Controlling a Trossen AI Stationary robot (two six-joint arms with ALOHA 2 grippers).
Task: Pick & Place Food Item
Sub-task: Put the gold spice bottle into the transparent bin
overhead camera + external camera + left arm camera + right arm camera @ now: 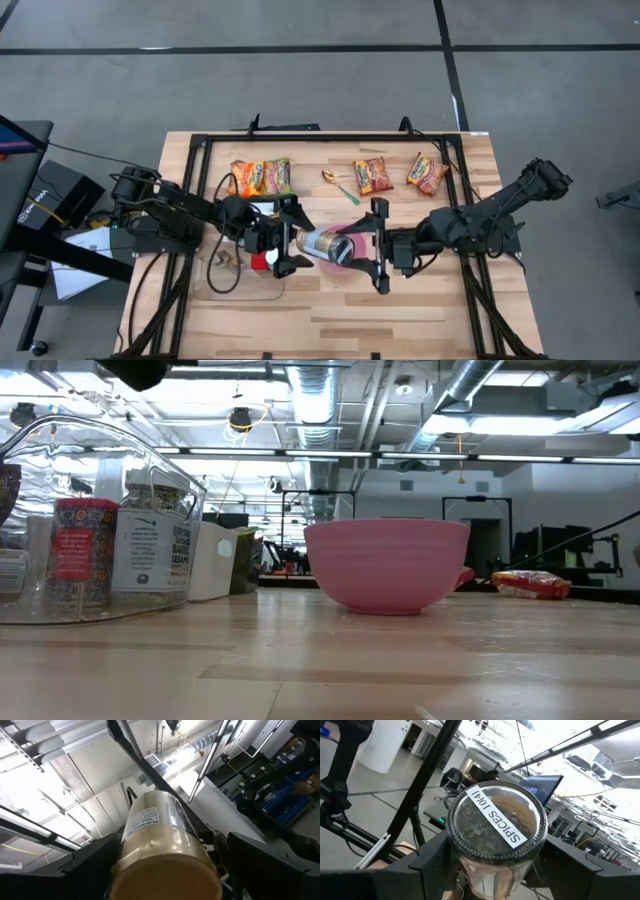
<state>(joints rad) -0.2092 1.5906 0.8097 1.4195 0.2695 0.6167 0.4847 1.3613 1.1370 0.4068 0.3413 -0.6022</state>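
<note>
While both grippers clamp the spice jar (325,243) above the pink bowl (386,564), left gripper (288,246) on its lid, right gripper (372,247) on its base, you've picked but not placed.

A glass spice jar (495,827), its base labelled "SPICES 10(4)", sits between the right pincer's (492,865) dark fingers (432,857).

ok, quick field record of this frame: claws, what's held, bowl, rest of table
left claw: shut on lid end of spice jar
right claw: shut on the jar's base end, label reads SPICES
jar: held sideways between both claws, above the pink bowl
clear tray: holds other spice containers
snack packets: far side of table
spoon: among packets
</note>
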